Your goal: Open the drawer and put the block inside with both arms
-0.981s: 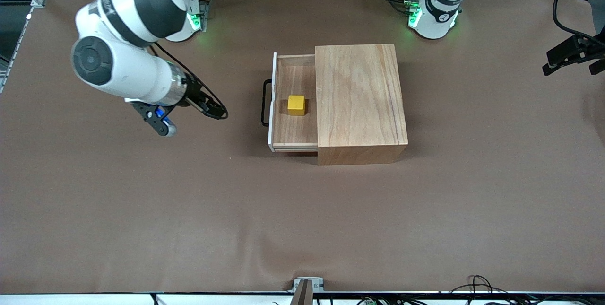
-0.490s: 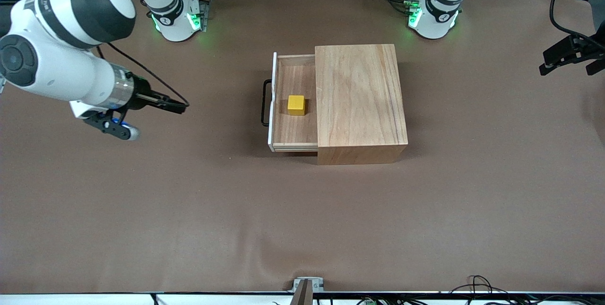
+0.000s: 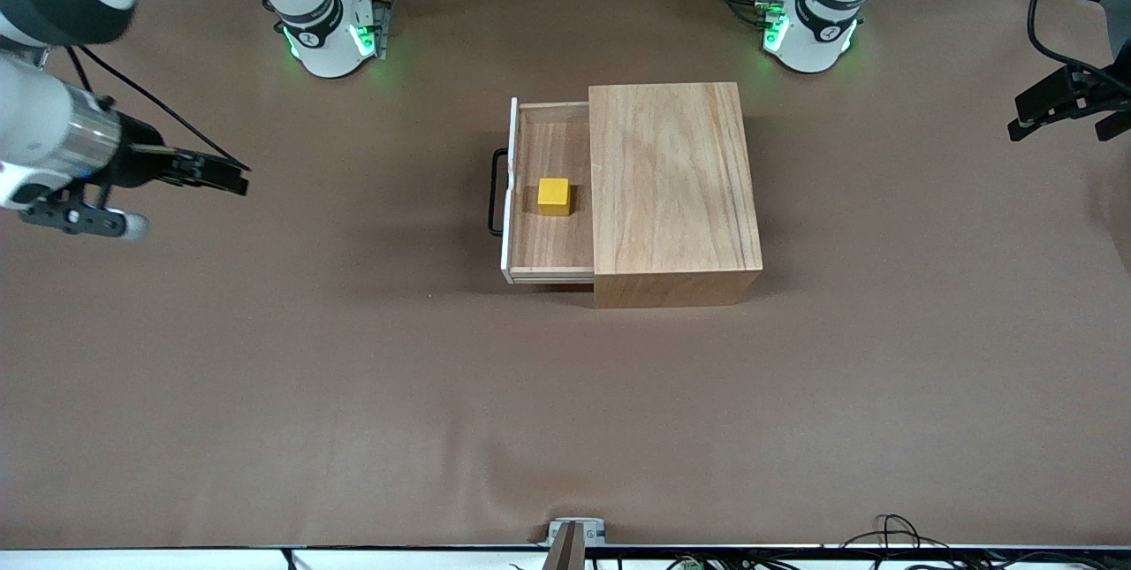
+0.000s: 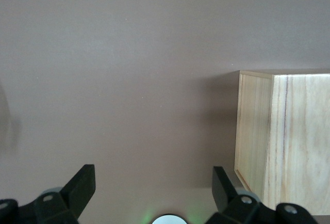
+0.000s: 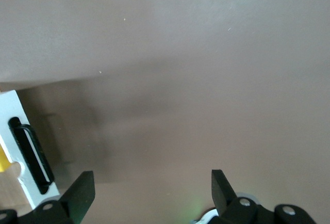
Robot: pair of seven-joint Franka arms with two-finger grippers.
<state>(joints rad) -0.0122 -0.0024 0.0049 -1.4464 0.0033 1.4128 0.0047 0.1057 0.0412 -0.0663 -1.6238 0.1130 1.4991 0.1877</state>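
One block (image 3: 554,196) sits in the open drawer (image 3: 548,243); it looks light and rigid, best pinched by flat sides. Both end effectors, left (image 3: 1065,106) and right (image 3: 199,171), hover wide and empty, well clear of the drawer.

No readable text or labels.

The inner part of the drawer (image 3: 552,190) is hidden inside the wooden box (image 3: 671,190). In the right wrist view the block (image 5: 3,166) is cut to a yellow sliver at the frame's edge, beside the handle (image 5: 30,154). The box is likewise cut off in the left wrist view. Most of the left arm, over the table beside the box, is cropped from the front view.
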